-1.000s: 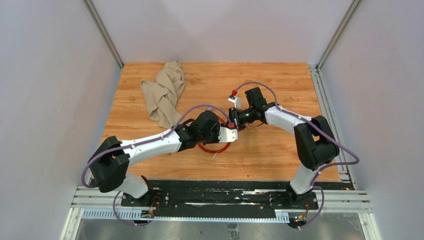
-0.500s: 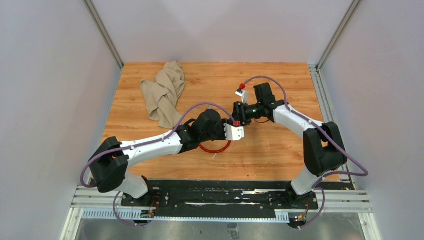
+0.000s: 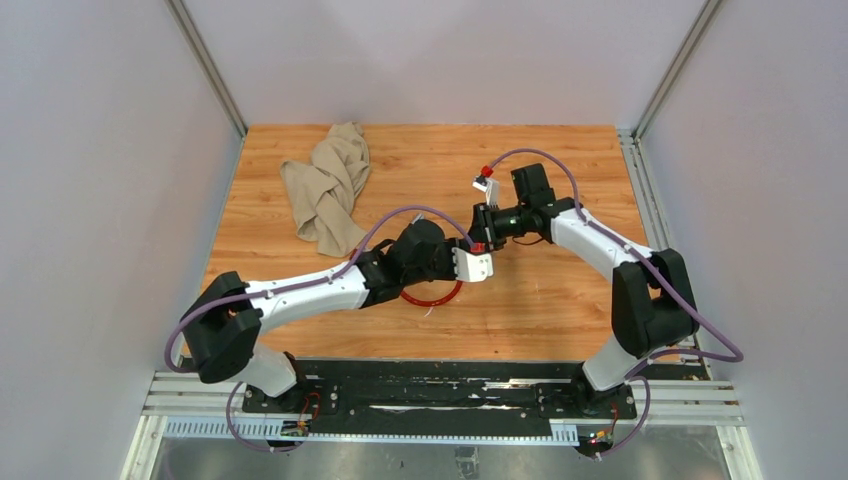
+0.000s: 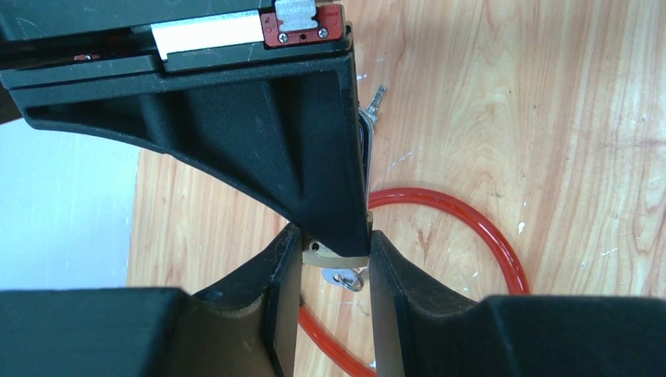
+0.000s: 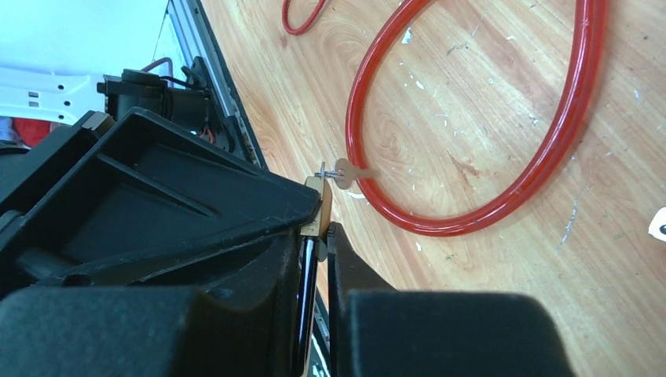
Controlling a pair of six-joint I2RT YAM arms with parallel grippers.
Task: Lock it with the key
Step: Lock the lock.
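Observation:
A small brass padlock (image 4: pixel 323 255) sits between my left gripper's (image 4: pixel 334 245) fingers, held above the table. The tiny silver-grey key (image 4: pixel 344 278) on its small ring hangs just under it. In the right wrist view the key (image 5: pixel 347 170) sticks out past the padlock's thin brass edge (image 5: pixel 320 206). My right gripper (image 5: pixel 322 232) is pinched shut on that edge, tip to tip with the left one. In the top view both grippers, left (image 3: pixel 472 265) and right (image 3: pixel 478 238), meet over the big red cable loop (image 3: pixel 430 298). What lies between the right pads is partly hidden.
The red cable loop (image 4: pixel 487 236) lies flat on the wooden table under the grippers. A short thin red loop (image 5: pixel 302 17) lies farther off. A second small silver key (image 4: pixel 376 100) shows beside the right gripper's finger. A beige cloth (image 3: pixel 328 190) is heaped at the back left.
Both grippers have shifted a little to the right together, still joined. The right wrist has turned, and its red and white tag has moved up and right.

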